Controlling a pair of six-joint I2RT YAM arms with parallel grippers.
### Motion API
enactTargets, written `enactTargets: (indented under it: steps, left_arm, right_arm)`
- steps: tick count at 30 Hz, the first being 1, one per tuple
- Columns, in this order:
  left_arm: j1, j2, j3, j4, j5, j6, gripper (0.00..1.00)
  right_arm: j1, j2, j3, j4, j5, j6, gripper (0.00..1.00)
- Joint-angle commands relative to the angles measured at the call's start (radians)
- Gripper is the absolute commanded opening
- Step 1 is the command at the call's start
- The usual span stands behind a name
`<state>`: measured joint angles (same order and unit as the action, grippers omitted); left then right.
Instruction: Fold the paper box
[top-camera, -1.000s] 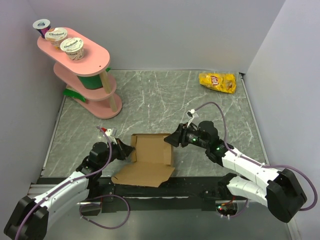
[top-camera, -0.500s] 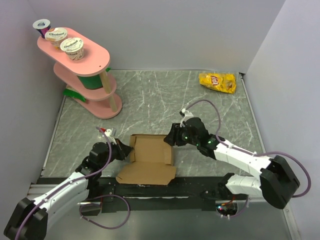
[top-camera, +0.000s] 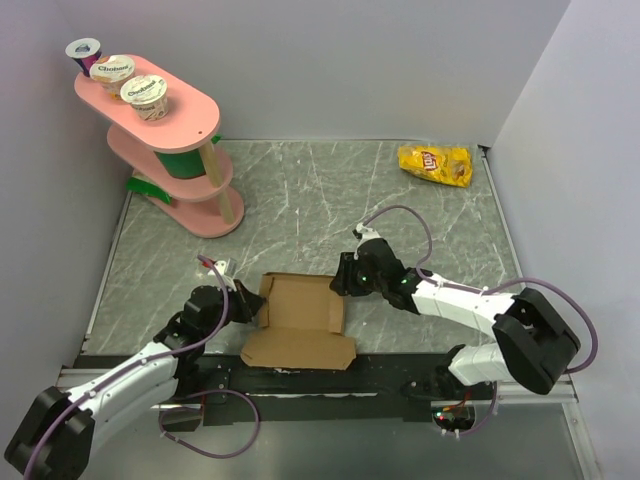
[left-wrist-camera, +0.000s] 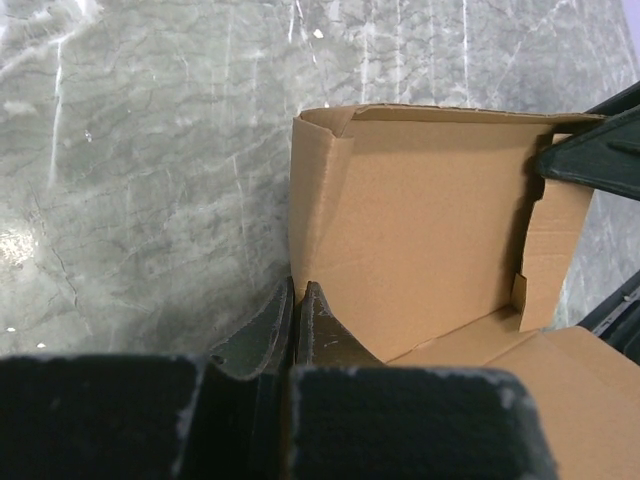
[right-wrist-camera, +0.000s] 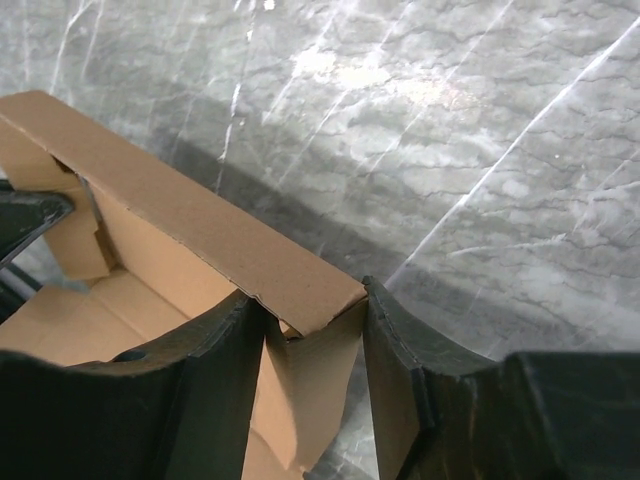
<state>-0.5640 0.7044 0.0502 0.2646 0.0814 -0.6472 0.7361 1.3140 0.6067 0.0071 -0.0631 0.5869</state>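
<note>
From above, the box (top-camera: 300, 305) is seen lying open near the front edge of the table (top-camera: 300, 200), between the left gripper (top-camera: 250, 303) and the right gripper (top-camera: 341, 281). In the left wrist view, the left fingers (left-wrist-camera: 325, 335) are pinched together on the box's side wall. In the right wrist view, a wall corner is clamped between the right fingers (right-wrist-camera: 400, 370), with both touching the cardboard.
</note>
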Motion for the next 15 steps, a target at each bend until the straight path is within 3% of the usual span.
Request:
enactTargets:
  steps: [1, 3, 6, 12, 15]
  left_arm:
    - [-0.040, 0.021, 0.048, 0.093, -0.015, -0.008, 0.01]
    - [-0.072, 0.030, 0.054, 0.091, -0.041, 0.000, 0.01]
    - [-0.108, 0.038, 0.065, 0.079, -0.077, 0.003, 0.01]
    - [-0.143, 0.010, 0.062, 0.062, -0.164, -0.009, 0.01]
    - [-0.154, -0.005, 0.065, 0.058, -0.190, -0.009, 0.01]
  right_arm:
    - [0.011, 0.048, 0.004, -0.047, 0.094, -0.013, 0.31]
    - [0.013, 0.071, 0.010, -0.045, 0.108, -0.006, 0.29]
    - [0.014, 0.087, 0.018, -0.079, 0.178, 0.022, 0.14]
    - [0.017, 0.054, 0.001, -0.157, 0.339, 0.048, 0.19]
    - [0.017, 0.044, -0.005, -0.171, 0.370, 0.045, 0.16]
